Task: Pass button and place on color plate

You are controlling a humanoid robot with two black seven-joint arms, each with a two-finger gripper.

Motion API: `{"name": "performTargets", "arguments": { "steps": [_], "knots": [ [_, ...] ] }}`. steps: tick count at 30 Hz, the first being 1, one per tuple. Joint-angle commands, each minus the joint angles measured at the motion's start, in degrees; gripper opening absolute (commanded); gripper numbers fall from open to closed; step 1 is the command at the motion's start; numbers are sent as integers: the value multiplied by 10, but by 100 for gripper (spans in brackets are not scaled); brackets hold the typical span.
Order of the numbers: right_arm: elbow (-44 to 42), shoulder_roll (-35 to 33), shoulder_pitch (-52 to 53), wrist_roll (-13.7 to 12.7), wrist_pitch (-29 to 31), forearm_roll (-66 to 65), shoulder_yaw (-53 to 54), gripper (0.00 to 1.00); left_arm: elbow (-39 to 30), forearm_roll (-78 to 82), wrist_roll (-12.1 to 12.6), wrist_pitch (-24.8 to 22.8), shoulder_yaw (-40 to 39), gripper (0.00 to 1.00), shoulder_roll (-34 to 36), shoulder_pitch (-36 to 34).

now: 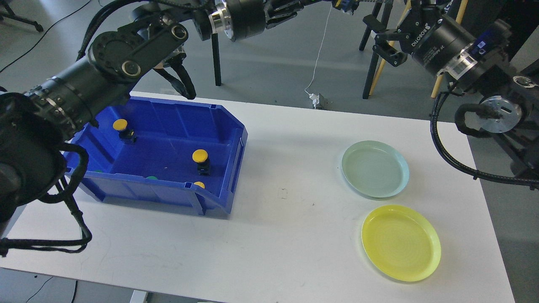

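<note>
A white rectangular surface (286,219) carries a deep blue plastic bin (168,160) on its left half and two round shallow plates on its right: a pale green plate (374,169) farther back and a yellow plate (401,243) nearer, close together but not touching. Beyond the far edge, black chair or stand legs (216,59) rise from the grey floor, and a thin white cord (319,54) hangs down to a small plug (316,100).

Inside the bin stand two yellow-capped buttons on black bases, one near the back left (120,125), one toward the front right (200,156). The bin's front wall hides most of a third yellow cap (199,184) and two green caps (151,178), (98,171).

The left end effector (286,10) is cut off by the top edge; whether it grips anything cannot be told. The right end effector (385,42), held high over the floor behind the surface, has its fingers spread and empty.
</note>
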Motion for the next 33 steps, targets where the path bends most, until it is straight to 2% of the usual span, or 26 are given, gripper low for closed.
{"name": "performTargets", "arguments": {
  "steps": [1,8,12,20,24,27,33],
  "knots": [
    [-3,23,10,1,-3,-1,-1,98,0,-22,0,0,1,30,-8,-1],
    [-6,27,19,3,-3,-2,-3,98,33,-48,0,0,0,30,-36,-3],
    [-6,31,23,7,-8,-1,-4,93,55,-71,0,0,1,30,-47,-7],
    [-9,37,25,13,-28,-2,-7,69,77,-88,0,0,1,30,-55,-7],
    [-10,47,29,12,-34,-6,-8,65,77,-89,0,0,1,30,-54,-7],
    [-18,51,32,11,-35,-7,-8,58,77,-88,0,0,1,30,-54,-7],
    [-20,57,37,6,-31,-13,-8,26,77,-88,0,0,1,30,-55,-6]
  ]
}}
